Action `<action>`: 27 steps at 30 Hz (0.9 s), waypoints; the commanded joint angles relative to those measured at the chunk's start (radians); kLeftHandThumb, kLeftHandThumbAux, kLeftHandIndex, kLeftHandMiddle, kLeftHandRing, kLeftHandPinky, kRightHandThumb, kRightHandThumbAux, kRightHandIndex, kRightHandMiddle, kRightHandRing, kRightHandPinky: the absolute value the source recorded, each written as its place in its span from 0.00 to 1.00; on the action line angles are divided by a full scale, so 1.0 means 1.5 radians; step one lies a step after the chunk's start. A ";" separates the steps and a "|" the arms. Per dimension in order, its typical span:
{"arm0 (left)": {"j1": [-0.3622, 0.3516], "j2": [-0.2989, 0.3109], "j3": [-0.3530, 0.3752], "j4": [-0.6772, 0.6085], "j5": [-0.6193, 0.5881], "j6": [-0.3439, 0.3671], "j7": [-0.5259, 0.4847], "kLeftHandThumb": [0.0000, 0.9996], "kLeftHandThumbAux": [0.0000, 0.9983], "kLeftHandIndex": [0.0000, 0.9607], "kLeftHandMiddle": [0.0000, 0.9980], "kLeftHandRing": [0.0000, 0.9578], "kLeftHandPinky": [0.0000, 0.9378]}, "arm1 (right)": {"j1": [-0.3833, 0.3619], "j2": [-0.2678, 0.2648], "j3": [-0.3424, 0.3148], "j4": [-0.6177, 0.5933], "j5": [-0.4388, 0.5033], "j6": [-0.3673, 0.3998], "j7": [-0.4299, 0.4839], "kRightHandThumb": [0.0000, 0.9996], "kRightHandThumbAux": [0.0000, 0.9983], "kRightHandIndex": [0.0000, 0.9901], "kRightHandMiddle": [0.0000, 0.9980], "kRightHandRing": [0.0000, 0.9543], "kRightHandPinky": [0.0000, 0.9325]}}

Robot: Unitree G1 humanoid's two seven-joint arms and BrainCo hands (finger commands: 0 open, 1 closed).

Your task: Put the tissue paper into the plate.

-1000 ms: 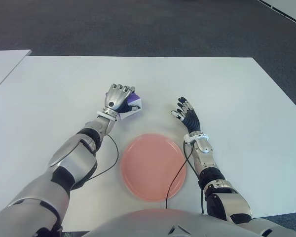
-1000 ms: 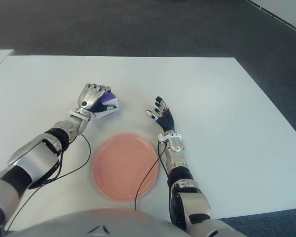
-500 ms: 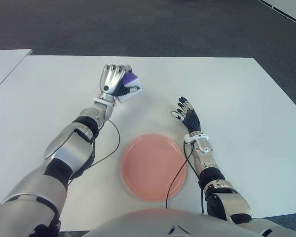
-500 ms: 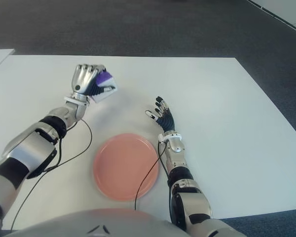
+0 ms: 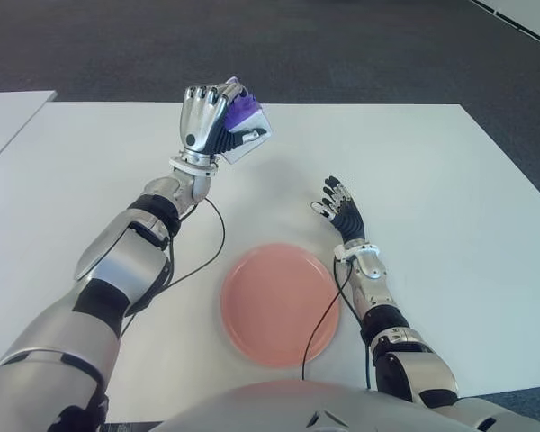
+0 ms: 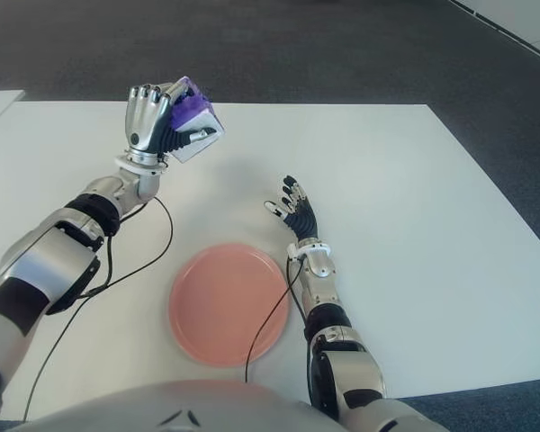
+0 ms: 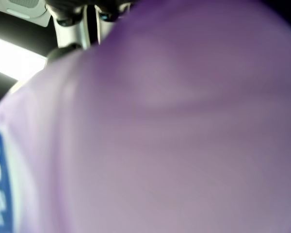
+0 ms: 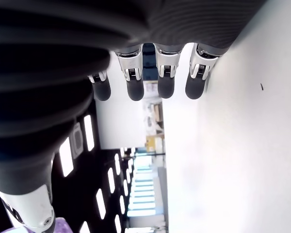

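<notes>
- We see the left hand (image 5: pixel 209 121) raised above the far part of the table (image 5: pixel 432 162), higher than half a second ago, its fingers curled tight round the tissue pack (image 5: pixel 245 126).
- The pack, purple and white, is clear of the table and tilted; it fills the left wrist view.
- The plate (image 5: pixel 279 301) lies near the robot, unmoved.
- The right hand (image 5: pixel 340 209) shows just beyond the plate's right edge, fingers spread, as before.
</notes>
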 commanded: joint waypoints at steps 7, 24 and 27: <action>-0.026 0.023 -0.035 -0.019 0.060 -0.016 0.087 0.73 0.70 0.46 0.88 0.92 0.95 | 0.034 0.009 0.005 0.016 -0.006 0.048 -0.018 0.07 0.70 0.05 0.04 0.01 0.04; 0.088 0.071 -0.064 -0.278 0.113 -0.104 0.032 0.73 0.70 0.46 0.88 0.92 0.94 | 0.052 0.019 0.013 -0.025 -0.010 0.073 -0.034 0.07 0.70 0.05 0.04 0.01 0.03; 0.131 0.103 -0.061 -0.335 0.115 -0.141 -0.008 0.74 0.70 0.46 0.87 0.91 0.94 | 0.049 0.015 0.009 -0.016 -0.007 0.080 -0.034 0.07 0.70 0.06 0.04 0.01 0.03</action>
